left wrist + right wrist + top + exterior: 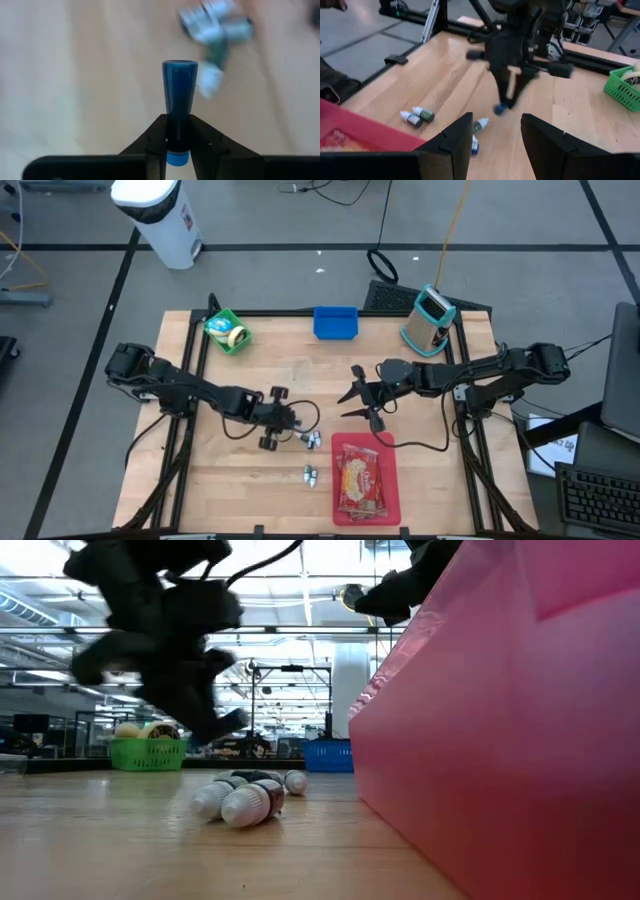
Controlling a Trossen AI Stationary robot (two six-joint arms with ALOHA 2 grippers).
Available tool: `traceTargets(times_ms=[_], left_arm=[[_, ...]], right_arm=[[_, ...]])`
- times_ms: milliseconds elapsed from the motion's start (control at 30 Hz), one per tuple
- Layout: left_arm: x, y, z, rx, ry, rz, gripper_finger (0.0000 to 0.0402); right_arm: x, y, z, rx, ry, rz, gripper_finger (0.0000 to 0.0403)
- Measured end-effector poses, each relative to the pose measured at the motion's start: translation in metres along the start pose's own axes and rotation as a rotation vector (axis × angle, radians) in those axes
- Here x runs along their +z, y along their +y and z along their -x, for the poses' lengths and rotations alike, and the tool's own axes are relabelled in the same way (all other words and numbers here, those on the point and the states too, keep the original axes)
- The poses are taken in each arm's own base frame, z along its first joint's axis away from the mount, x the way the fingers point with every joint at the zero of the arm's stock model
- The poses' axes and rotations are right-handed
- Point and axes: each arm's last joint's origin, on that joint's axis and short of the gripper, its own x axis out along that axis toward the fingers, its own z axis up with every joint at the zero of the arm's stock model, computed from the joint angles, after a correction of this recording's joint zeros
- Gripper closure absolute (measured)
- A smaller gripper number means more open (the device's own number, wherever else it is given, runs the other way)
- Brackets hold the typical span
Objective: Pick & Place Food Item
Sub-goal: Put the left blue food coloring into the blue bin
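Red tray (392,480) nearest me at front edge, snack packet (360,482) lying inside. Beside tray, 2 small dropper bottles (311,475) on wood; further in, bottle cluster (312,440) near left gripper (288,423).

Risk, my read: blue-tipped bottle (179,95) pinched only at its base, long end sticking out; fast swing or loose pinch could let it pivot and drop short of tray.

Left gripper clamped on that bottle, lifted off table. Right gripper (358,397) hovering above tray's far edge, fingers apart, empty.
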Motion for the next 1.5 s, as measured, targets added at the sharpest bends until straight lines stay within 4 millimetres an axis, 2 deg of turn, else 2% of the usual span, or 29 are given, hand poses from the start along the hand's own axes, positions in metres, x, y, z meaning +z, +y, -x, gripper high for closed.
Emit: traceTargets(times_ms=[100,233,333,500,700,967,1500], left_arm=[[0.014,0.012,0.010,0.156,-0.015,-0.116,0.0333],[0.041,0.029,0.025,0.350,-0.055,-0.237,0.0338],[0.056,0.040,0.035,0.397,-0.084,-0.279,0.0347],[0.070,0.052,0.046,0.402,-0.135,-0.263,0.0353],[0.073,0.058,0.047,0.421,-0.155,-0.247,0.0350],[0.073,0.060,0.047,0.424,-0.155,-0.242,0.0350],[0.075,0.060,0.048,0.406,-0.190,-0.220,0.0354]], right_arm=[[0.002,-0.001,0.000,-0.027,-0.015,-0.018,0.0248],[0.001,-0.005,0.001,-0.175,0.017,-0.053,0.0248],[0.000,-0.008,0.000,-0.255,0.033,-0.031,0.0248],[-0.006,-0.009,-0.015,-0.260,0.019,0.092,0.0248],[-0.016,-0.014,-0.037,-0.352,-0.017,0.188,0.0237],[-0.014,-0.018,-0.039,-0.427,-0.056,0.208,0.0209],[-0.017,-0.017,-0.041,-0.413,-0.048,0.229,0.0258]])
